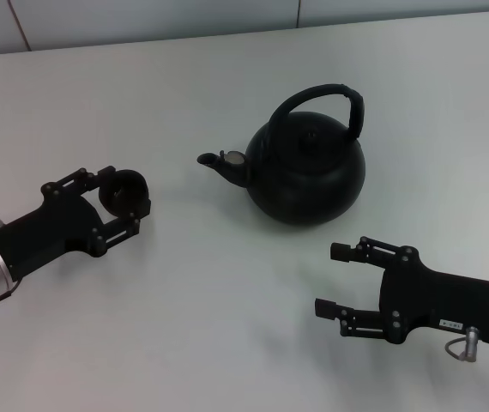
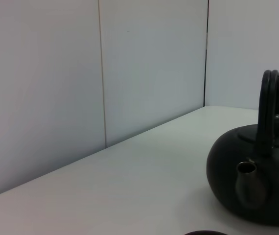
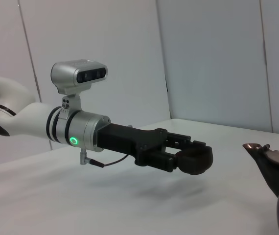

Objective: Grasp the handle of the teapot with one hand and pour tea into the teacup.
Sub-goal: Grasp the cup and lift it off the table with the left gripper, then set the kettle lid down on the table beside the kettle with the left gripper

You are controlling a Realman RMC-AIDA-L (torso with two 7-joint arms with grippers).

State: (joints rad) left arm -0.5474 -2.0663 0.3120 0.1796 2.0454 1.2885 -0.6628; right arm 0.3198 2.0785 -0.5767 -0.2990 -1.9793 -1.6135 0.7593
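The matte black teapot (image 1: 306, 172) stands upright mid-table, its arched handle (image 1: 330, 96) over the lid and its spout (image 1: 223, 163) pointing toward my left side. My left gripper (image 1: 129, 196) is shut on the tiny black teacup (image 1: 124, 190), held a little above the table to the left of the spout and apart from it. The right wrist view shows that left gripper (image 3: 193, 157) clasping the teacup (image 3: 197, 160), with the spout (image 3: 267, 155) beside it. My right gripper (image 1: 331, 279) hovers open in front of the teapot, holding nothing. In the left wrist view the teapot (image 2: 257, 183) and its handle (image 2: 269, 110) are close.
Pale panelled walls (image 2: 100, 73) rise behind the white table (image 1: 227, 326). The table's far edge (image 1: 244, 34) runs along the back.
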